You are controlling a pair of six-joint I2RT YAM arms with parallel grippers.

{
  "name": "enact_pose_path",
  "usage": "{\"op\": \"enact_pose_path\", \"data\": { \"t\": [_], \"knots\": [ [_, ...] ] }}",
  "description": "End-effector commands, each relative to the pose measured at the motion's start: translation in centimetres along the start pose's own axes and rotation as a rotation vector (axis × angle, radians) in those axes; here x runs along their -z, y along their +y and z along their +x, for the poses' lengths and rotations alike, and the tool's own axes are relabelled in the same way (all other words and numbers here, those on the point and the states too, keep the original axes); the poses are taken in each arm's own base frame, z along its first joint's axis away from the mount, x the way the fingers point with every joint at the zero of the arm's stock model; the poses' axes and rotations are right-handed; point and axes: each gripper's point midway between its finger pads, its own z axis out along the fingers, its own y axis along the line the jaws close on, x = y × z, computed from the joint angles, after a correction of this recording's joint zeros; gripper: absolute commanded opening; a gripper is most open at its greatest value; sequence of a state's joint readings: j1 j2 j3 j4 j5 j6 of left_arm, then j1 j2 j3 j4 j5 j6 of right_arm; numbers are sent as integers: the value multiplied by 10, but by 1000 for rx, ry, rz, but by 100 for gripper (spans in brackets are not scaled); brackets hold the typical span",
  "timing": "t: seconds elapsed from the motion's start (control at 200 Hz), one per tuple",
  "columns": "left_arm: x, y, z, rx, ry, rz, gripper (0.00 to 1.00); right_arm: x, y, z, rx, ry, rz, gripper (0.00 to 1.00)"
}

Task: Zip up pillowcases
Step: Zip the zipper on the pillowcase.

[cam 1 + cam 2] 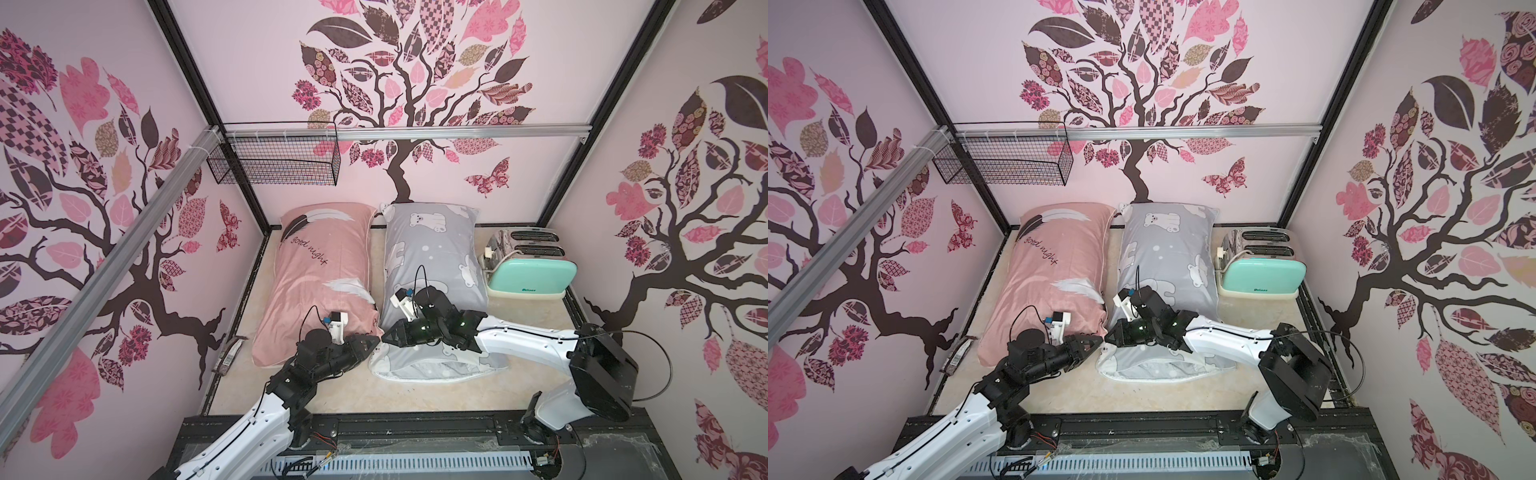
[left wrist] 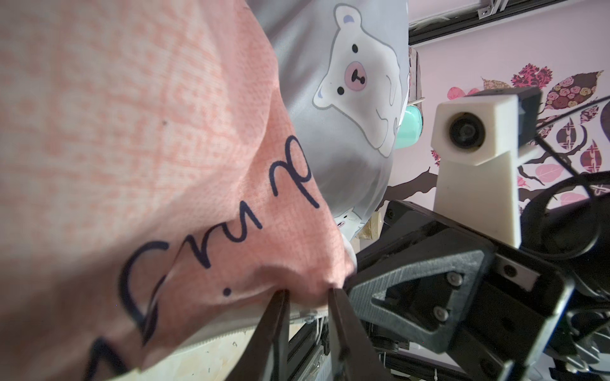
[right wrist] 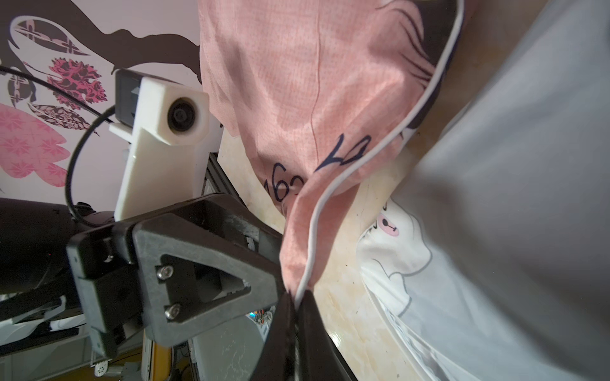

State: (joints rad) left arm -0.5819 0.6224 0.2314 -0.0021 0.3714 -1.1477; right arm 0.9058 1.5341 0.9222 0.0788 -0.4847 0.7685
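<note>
Fabric of the pink pillowcase [image 3: 264,82] is clamped at one corner by the right gripper [image 3: 298,298], whose jaws are pressed together on the white piping [image 3: 317,211]. The left gripper [image 2: 308,293] is seen with its jaws parted by a narrow gap. The same pink corner bulges against its tips, but whether any cloth is caught between them cannot be told. A pale strip, probably the zip tape [image 2: 211,339], is seen running along the pink edge away from that corner.

In both top views the grey pillowcase [image 1: 432,257] is laid just beside the toaster [image 1: 532,278], and the pink pillowcase on the grey one's far side from the toaster, the two touching where the grippers meet. That meeting point is the pink corner nearest the toaster's side, at the end turned away from the back wall. The grey pillowcase's mouth [image 1: 436,368] is seen gaping at the same end.

Both pillowcases are judged light, soft and well stuffed, so the cloth is expected to bunch and slide rather than resist. A hold is best taken on the piped corner seam, which is firmer, so that the zip line can be drawn taut. The small slider would then be pinched squarely, since thin cloth is easily lost from narrow jaws.
</note>
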Motion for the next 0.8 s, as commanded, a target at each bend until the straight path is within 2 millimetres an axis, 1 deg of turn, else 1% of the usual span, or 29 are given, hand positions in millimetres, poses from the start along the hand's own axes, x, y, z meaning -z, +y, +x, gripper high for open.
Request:
{"op": "enact_pose_path", "data": {
  "t": [0.0,0.16,0.43,0.575,0.79],
  "knots": [
    [1,0,4,-3,20,8,32,-3,2,-3,-25,-4,-38,0],
    [0,6,5,15,14,4,33,-3,2,-3,-40,1,-60,0],
    [0,0,2,14,7,23,33,-2,-2,-3,-60,-1,-74,0],
    [-1,-3,2,17,7,35,31,-4,-2,-2,-66,5,-82,0],
    [0,-3,2,16,11,24,27,-4,-9,-5,-79,-4,-68,0]
  ]
}}
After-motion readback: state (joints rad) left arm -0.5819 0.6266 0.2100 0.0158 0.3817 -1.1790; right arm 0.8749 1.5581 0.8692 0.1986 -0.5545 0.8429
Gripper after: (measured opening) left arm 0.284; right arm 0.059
